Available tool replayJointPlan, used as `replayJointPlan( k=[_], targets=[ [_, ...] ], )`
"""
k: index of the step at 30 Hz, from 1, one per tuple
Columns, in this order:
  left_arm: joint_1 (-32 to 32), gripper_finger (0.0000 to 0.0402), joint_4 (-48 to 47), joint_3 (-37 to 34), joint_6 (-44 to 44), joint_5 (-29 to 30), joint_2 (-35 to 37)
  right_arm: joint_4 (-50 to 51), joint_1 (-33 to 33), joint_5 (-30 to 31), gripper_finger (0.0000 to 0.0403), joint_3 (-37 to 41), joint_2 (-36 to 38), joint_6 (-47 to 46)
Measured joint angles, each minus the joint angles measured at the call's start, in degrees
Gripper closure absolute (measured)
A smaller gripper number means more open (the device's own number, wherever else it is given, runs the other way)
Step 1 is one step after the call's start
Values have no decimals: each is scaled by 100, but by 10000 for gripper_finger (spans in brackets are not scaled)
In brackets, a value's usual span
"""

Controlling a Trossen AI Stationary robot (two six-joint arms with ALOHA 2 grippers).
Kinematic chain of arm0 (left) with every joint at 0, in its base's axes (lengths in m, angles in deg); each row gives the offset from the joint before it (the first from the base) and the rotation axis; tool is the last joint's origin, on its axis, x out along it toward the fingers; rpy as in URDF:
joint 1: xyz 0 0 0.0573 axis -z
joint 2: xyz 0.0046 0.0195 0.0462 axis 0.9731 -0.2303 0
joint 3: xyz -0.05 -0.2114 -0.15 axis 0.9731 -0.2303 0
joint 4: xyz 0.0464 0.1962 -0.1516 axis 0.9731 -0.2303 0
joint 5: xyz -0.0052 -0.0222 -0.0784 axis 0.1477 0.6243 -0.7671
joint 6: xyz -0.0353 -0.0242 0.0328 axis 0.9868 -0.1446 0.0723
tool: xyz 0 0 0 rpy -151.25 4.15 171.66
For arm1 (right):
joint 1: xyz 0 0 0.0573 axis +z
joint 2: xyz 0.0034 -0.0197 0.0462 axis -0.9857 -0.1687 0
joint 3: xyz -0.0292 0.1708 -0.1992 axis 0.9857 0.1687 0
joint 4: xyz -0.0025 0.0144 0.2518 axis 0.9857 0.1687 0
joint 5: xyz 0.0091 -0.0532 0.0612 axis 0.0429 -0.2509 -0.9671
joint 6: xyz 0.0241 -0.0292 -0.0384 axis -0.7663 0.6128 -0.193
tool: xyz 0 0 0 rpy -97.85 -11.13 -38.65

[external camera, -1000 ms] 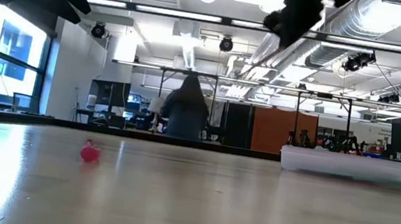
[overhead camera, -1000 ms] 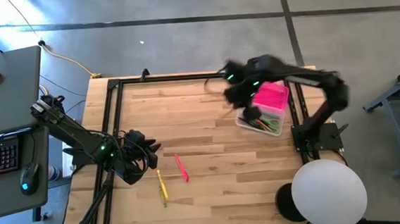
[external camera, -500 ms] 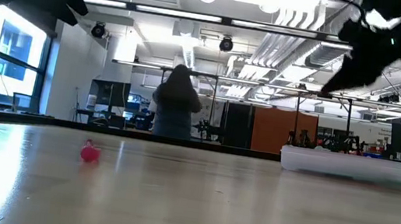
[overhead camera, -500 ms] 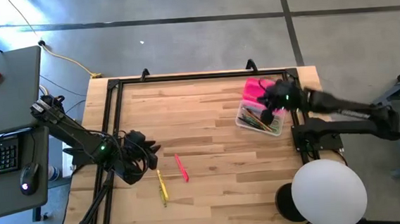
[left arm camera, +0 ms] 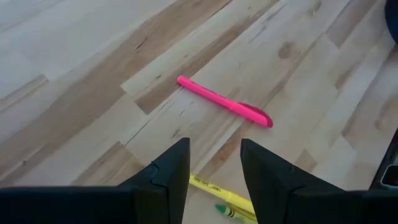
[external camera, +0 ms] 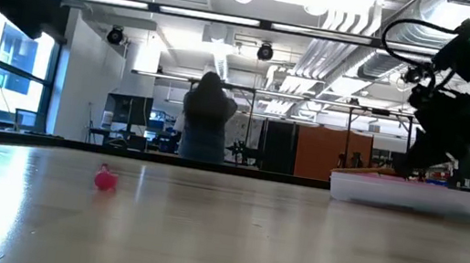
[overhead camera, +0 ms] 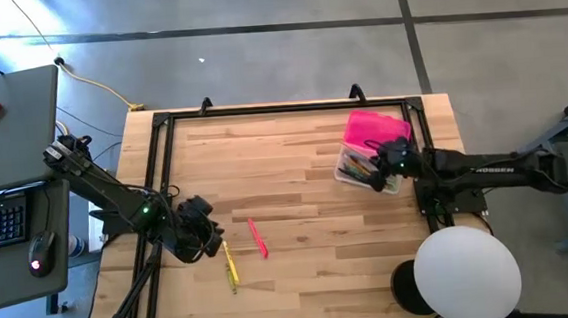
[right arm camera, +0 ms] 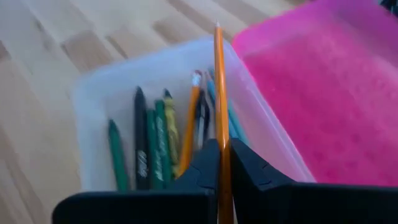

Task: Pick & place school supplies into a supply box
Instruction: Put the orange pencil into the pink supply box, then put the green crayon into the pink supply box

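Right hand (right arm camera: 219, 168) w/ pencil (right arm camera: 220, 106) over box (right arm camera: 93, 99).

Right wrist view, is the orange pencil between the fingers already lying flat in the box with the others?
No, the orange pencil is clamped between the right gripper fingers above the clear box.

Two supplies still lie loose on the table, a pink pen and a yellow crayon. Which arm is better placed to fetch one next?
Left. The left gripper hangs open directly above the yellow crayon, with the pink pen just ahead. The right gripper is across the table over the supply box, its jaws shut on an orange pencil.
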State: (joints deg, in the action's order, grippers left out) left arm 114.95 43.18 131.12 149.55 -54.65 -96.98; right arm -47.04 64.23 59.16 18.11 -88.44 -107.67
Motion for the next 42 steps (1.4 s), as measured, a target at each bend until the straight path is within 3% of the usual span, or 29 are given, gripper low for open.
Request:
replayJointPlan(
  k=[10,18,30,42],
  targets=[
    [0,224,-16,0,16,-110,0,183,631,434,399,-112,17,-147],
    [0,224,-16,0,18,-111,0,1238,1162,1097,400,-539,20,-913],
    [0,224,-15,0,19,-111,0,1479,1587,774,397,-536,11,-1495],
    [0,224,-15,0,20,-109,0,1442,1585,1094,313,-536,7,-1796]
  ],
)
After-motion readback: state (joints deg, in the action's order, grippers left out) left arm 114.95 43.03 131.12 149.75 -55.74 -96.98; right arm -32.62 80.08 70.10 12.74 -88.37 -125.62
